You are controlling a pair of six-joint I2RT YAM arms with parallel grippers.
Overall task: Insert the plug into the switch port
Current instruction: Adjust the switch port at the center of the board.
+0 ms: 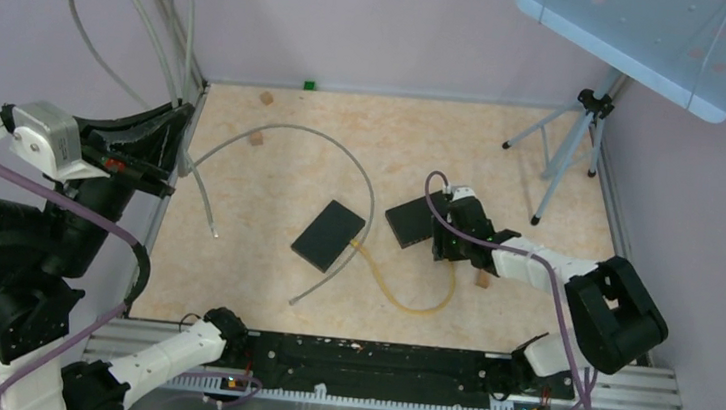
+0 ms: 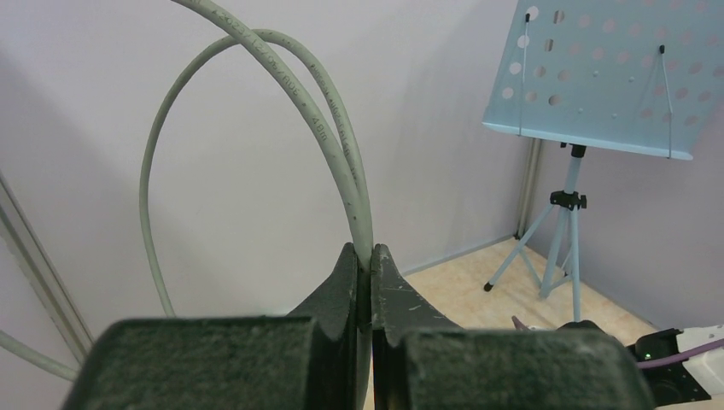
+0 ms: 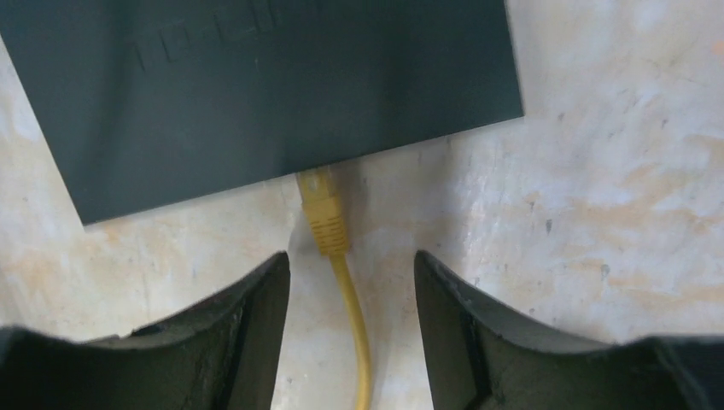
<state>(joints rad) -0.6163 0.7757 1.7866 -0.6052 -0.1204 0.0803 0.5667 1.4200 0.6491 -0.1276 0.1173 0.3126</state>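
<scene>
The yellow plug (image 3: 323,213) lies on the table with its tip at the near edge of the black switch (image 3: 256,85); whether it sits fully in a port is hidden. Its yellow cable (image 3: 357,342) runs back between the fingers of my right gripper (image 3: 352,273), which stands open around it without touching. From above, that gripper (image 1: 442,248) is just right of the switch (image 1: 408,219), and the cable (image 1: 414,308) loops away to the left. My left gripper (image 2: 364,256) is raised at the left wall, shut on a grey cable (image 2: 333,128).
A second black box (image 1: 329,234) lies left of the switch, with the grey cable (image 1: 361,180) arcing over the table past it. Small wooden cubes (image 1: 256,138) lie about. A tripod stand (image 1: 574,145) with a blue perforated tray (image 1: 646,36) fills the back right.
</scene>
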